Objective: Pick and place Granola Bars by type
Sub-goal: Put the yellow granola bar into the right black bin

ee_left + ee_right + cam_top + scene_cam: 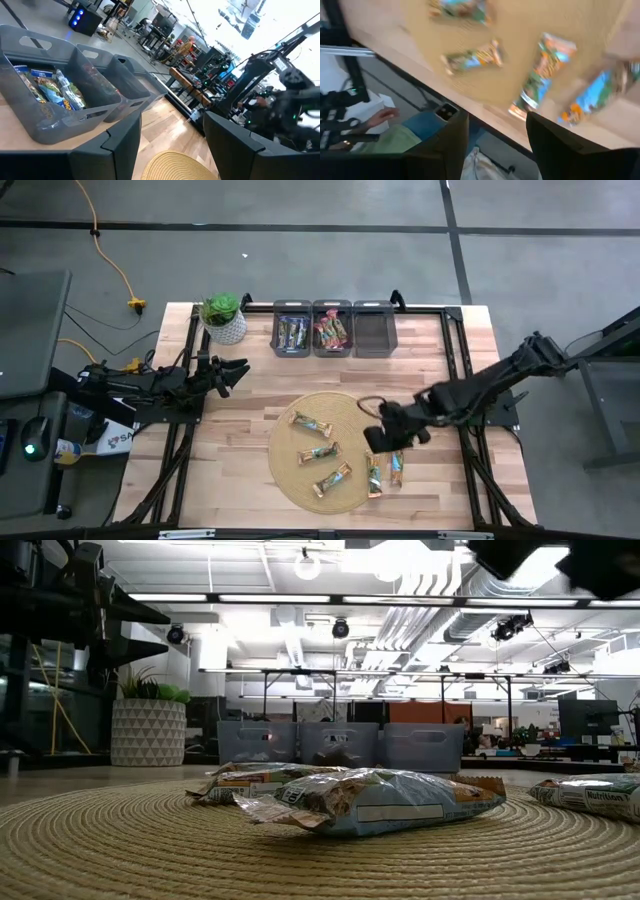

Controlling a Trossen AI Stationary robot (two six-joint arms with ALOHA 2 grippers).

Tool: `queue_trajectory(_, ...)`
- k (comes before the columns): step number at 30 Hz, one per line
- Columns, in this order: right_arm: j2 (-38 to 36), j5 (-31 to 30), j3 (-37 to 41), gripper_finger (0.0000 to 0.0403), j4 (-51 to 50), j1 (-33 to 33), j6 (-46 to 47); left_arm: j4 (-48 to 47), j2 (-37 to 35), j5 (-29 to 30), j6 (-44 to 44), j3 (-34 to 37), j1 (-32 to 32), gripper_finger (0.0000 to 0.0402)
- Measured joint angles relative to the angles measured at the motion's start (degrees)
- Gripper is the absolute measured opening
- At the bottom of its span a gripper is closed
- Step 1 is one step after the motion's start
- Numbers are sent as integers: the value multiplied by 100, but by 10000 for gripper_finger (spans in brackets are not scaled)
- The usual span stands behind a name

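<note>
Several granola bars in shiny wrappers lie flat on a round woven mat point(325, 450): three toward its middle point(318, 453) and one at its right edge point(373, 475); another lies just off it on the table. More bars fill the left bin point(292, 330) and the middle bin point(332, 330). My right gripper point(382, 440) hangs open above the mat's right part, tilted down, with nothing between its fingers point(497, 142); blurred bars point(542, 75) show below it. My left gripper point(238, 370) waits open at the table's left, level, pointing toward the bins point(55, 95).
A third grey bin point(374, 330) stands to the right of the other two at the far edge. A potted plant point(223, 317) sits at the far left. Past the table's near edge, a person's hand point(380, 117) shows in the right wrist view.
</note>
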State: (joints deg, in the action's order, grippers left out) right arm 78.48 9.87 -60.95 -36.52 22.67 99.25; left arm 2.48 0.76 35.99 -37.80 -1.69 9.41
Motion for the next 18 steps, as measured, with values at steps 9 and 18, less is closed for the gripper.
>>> queue_trajectory(9,0,-85,692,186,376,704,965,0,1,0,0,0,0,211)
queue_trajectory(18,0,-345,946,186,156,827,895,0,-1,0,0,0,0,211)
